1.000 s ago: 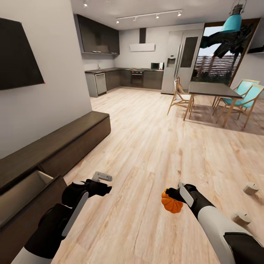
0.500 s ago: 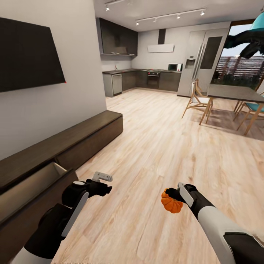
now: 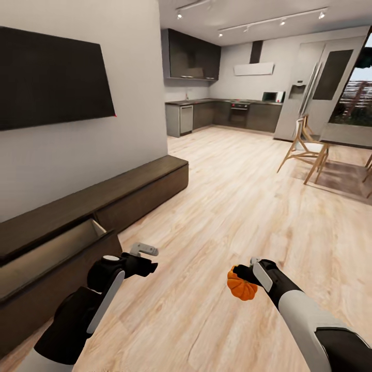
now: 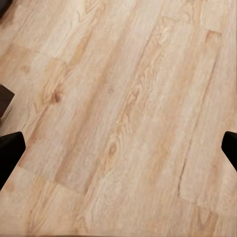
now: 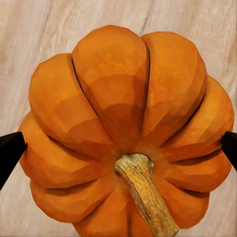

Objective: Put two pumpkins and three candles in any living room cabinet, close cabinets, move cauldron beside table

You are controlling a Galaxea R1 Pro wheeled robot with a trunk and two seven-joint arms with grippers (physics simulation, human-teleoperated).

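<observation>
Pumpkin (image 3: 242, 285) pinched in right pincer (image 3: 248, 276), not yet in open cabinet (image 3: 57, 258); left pincer (image 3: 146, 251) spread, empty

- Open-plan home: wall TV (image 3: 51, 77) over a low cabinet (image 3: 88, 217)
- Kitchen (image 3: 227, 111) at the back, fridge (image 3: 310, 98)
- Dining chair (image 3: 302, 147), wood floor (image 3: 232, 206)
</observation>
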